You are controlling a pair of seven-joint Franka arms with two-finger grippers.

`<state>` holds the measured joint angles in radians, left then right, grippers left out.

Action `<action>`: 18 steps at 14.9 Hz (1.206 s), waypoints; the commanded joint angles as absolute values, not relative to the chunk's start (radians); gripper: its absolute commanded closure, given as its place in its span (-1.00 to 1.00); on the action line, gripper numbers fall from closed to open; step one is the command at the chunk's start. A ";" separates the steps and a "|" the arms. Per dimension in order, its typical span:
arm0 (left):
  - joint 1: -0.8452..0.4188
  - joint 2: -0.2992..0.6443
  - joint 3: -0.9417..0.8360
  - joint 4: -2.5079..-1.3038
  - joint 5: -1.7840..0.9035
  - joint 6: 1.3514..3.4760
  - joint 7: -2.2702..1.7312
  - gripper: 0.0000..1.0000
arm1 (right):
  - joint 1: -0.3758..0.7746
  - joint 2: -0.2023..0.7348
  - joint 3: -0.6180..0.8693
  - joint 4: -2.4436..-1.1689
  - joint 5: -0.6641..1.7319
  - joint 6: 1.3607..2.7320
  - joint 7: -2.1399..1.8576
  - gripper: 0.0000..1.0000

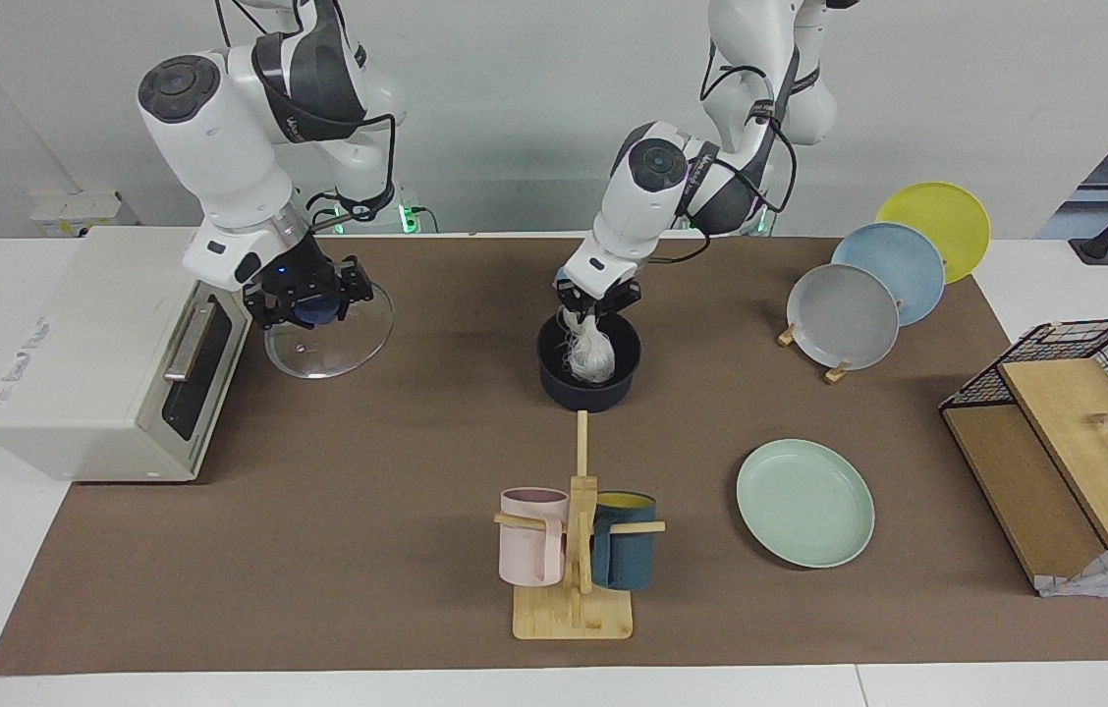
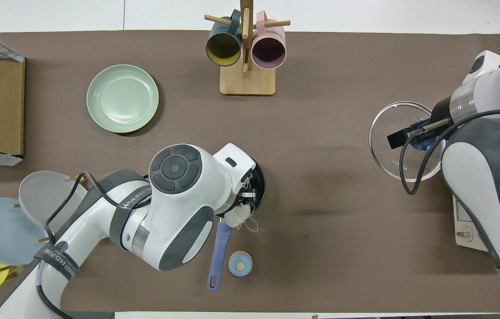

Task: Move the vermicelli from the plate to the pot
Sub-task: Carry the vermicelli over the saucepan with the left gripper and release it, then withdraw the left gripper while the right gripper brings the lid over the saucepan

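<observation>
The vermicelli (image 1: 594, 355) hangs as a whitish bundle from my left gripper (image 1: 596, 297), which is shut on its top strands. The bundle's lower part sits inside the dark pot (image 1: 603, 395) at the table's middle. In the overhead view the left gripper (image 2: 244, 195) and arm cover most of the pot (image 2: 260, 184). Some vermicelli (image 2: 237, 217) shows over the rim by the blue handle (image 2: 219, 252). The mint-green plate (image 1: 804, 503) (image 2: 123, 98) lies bare, farther from the robots, toward the left arm's end.
My right gripper (image 1: 310, 310) (image 2: 415, 135) is shut on the blue knob of a glass lid (image 1: 330, 342) (image 2: 398, 153), held in the air beside the toaster oven (image 1: 73, 353). A mug rack (image 1: 574, 550), a plate rack (image 1: 844, 316), a wire basket (image 1: 1055, 393) and a small blue knob (image 2: 240, 264) stand around.
</observation>
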<state>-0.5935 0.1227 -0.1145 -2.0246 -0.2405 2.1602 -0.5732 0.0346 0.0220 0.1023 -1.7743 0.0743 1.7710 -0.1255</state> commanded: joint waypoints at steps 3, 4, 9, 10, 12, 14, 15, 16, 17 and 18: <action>-0.586 0.160 -0.104 -2.043 -0.264 2.261 -0.517 1.00 | 0.118 0.020 0.109 -1.795 0.095 1.836 0.027 1.00; -0.584 0.160 -0.104 -2.048 -0.264 2.264 -0.514 1.00 | 0.135 0.023 0.109 -1.795 0.095 1.856 0.046 1.00; -0.531 0.137 -0.097 -2.004 -0.255 2.183 -0.480 -1.00 | 0.262 0.078 0.110 -1.781 0.095 1.936 0.195 1.00; -0.509 0.126 -0.097 -1.970 -0.252 2.131 -0.479 -1.00 | 0.288 0.096 0.109 -1.752 0.095 1.931 0.225 1.00; -0.438 0.109 -0.095 -1.886 -0.242 2.003 -0.444 -1.00 | 0.334 0.156 0.110 -1.695 0.095 1.931 0.285 1.00; -0.365 0.088 -0.097 -1.821 -0.200 1.896 -0.399 -1.00 | 0.408 0.202 0.109 -1.652 0.084 1.947 0.400 1.00; -0.330 0.074 -0.097 -1.797 -0.187 1.858 -0.373 -1.00 | 0.420 0.213 0.109 -1.646 0.083 1.962 0.444 1.00; -0.295 0.054 -0.095 -1.786 -0.180 1.830 -0.336 -1.00 | 0.434 0.221 0.112 -1.643 0.081 1.971 0.472 1.00; -0.252 0.026 -0.095 -1.781 -0.173 1.806 -0.298 -1.00 | 0.486 0.260 0.110 -1.623 0.077 1.973 0.524 1.00; -0.220 0.005 -0.095 -1.782 -0.166 1.790 -0.270 -1.00 | 0.526 0.318 0.107 -1.568 0.060 1.967 0.587 1.00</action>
